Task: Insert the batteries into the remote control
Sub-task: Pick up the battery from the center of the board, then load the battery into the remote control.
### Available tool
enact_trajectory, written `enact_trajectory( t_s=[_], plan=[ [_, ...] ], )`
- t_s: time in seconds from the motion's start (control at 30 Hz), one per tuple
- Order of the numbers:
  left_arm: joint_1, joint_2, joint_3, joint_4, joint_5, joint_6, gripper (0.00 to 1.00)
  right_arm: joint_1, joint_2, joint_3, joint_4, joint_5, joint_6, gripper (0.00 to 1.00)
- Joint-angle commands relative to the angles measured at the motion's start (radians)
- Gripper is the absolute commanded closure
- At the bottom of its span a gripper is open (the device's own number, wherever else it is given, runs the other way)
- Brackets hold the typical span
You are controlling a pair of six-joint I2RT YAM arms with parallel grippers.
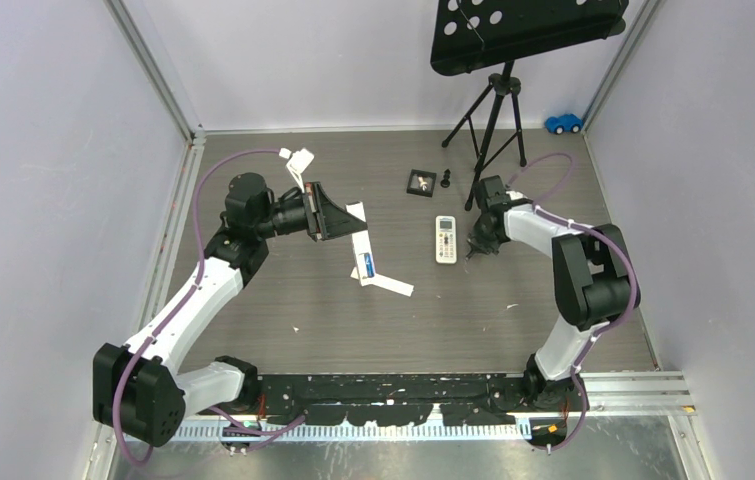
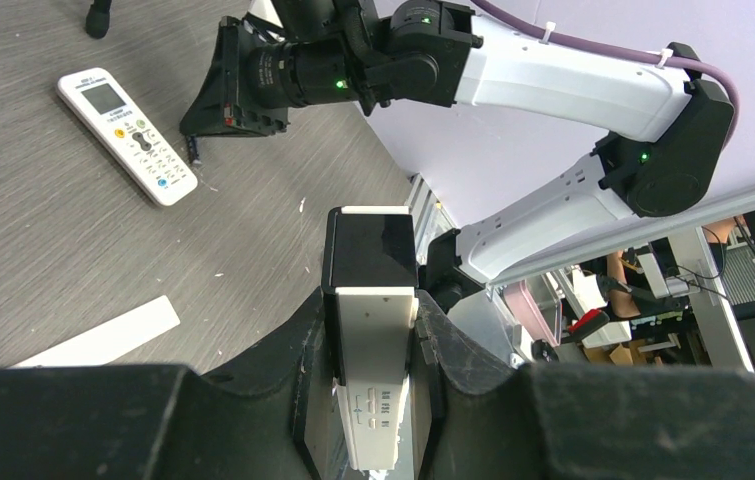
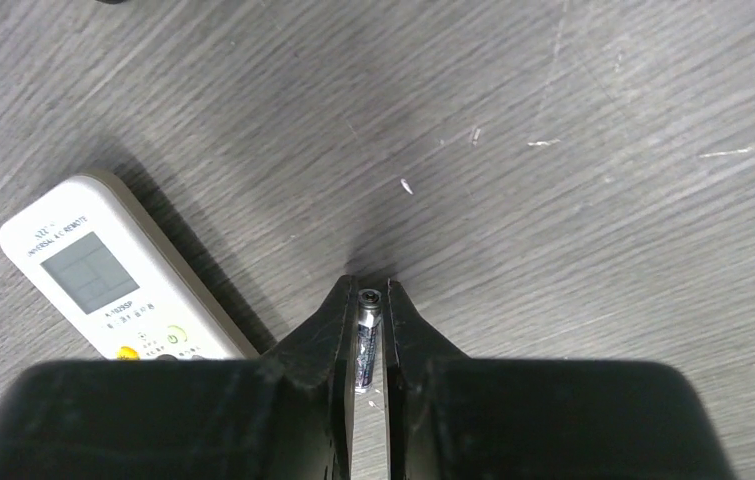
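Though hidden overhead, battery (image 3: 367, 342) sits pinched in right gripper (image 3: 370, 290).

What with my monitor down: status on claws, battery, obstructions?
Left claw shut on slim remote. Right claw shut on battery, low beside white remote. Nothing seen in the way.

bright, even, diffuse light; all views sharp. in the right wrist view the remote (image 3: 103, 270) throws a soft shadow toward 1 o'clock.
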Motion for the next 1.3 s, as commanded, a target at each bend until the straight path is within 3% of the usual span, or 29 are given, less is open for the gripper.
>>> enact_trajectory(
  t_s=[0.0, 0.27, 0.63, 0.93, 1.27],
  plan=[
    [0.001, -0.014, 0.01, 0.016, -0.002, 0.003, 1.0, 0.024, 0.057, 0.005, 0.003, 0.05, -0.056, 0.98],
    [0.001, 0.001, 0.001, 0.02, -0.021, -0.015, 1.0, 0.109, -0.075, 0.034, -0.024, 0.15, -0.136, 1.0],
    [0.0, 0.126, -0.052, 0.108, -0.081, -0.174, 1.0, 0.3, -0.384, 0.111, -0.094, 0.25, -0.162, 0.99],
    [-0.023, 0.187, -0.056, 0.212, -0.062, -0.268, 1.0, 0.567, -0.594, 0.089, 0.109, 0.252, -0.225, 0.99],
    [-0.025, 0.197, -0.066, 0.285, -0.021, -0.367, 1.0, 0.781, -0.581, 0.085, 0.311, 0.275, -0.351, 0.99]
  ],
)
